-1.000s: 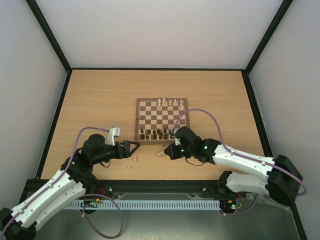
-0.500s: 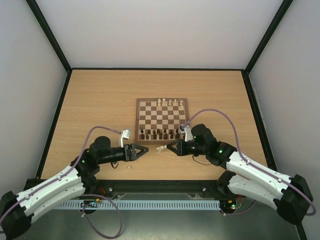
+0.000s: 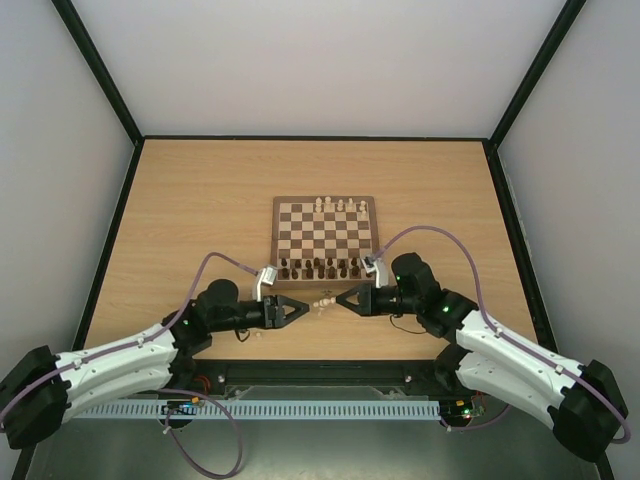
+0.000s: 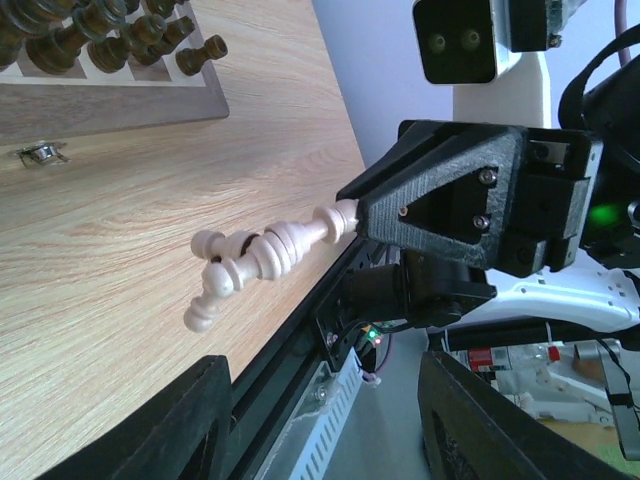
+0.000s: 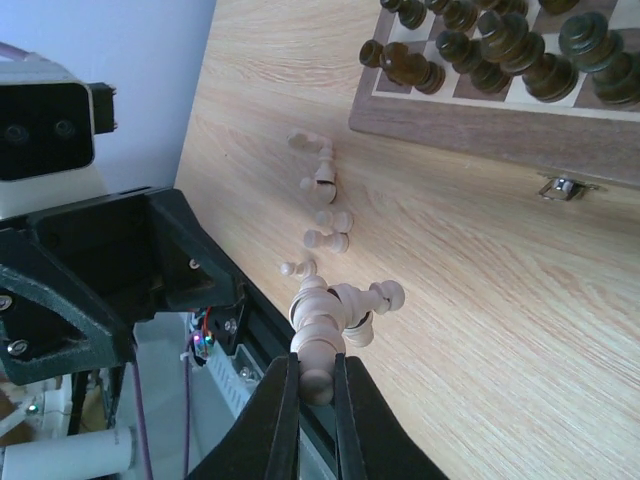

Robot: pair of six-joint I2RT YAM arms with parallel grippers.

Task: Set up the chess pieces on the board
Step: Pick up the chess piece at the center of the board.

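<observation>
My right gripper (image 5: pixel 318 372) is shut on the head of a pale cream chess piece (image 5: pixel 318 330). Two more cream pieces (image 5: pixel 372 300) cling to it in a cluster. The cluster hangs just above the table in front of the board (image 3: pixel 324 240). It also shows in the left wrist view (image 4: pixel 265 252) and in the top view (image 3: pixel 325 300). My left gripper (image 3: pixel 297 310) is open and empty. It faces the right gripper (image 3: pixel 345 299) from the left, a short gap from the cluster. Several loose cream pieces (image 5: pixel 322 215) lie on the table beyond it.
Dark brown pieces (image 3: pixel 320 267) fill the board's near row and cream pieces (image 3: pixel 338 206) stand on its far row. The board's metal clasp (image 5: pixel 560 187) faces the arms. The table's black front edge (image 4: pixel 300 330) runs close under both grippers.
The left gripper has moved right toward the right gripper. The right gripper has turned from pointing down at the table to level, holding the cream cluster out toward the left gripper.
</observation>
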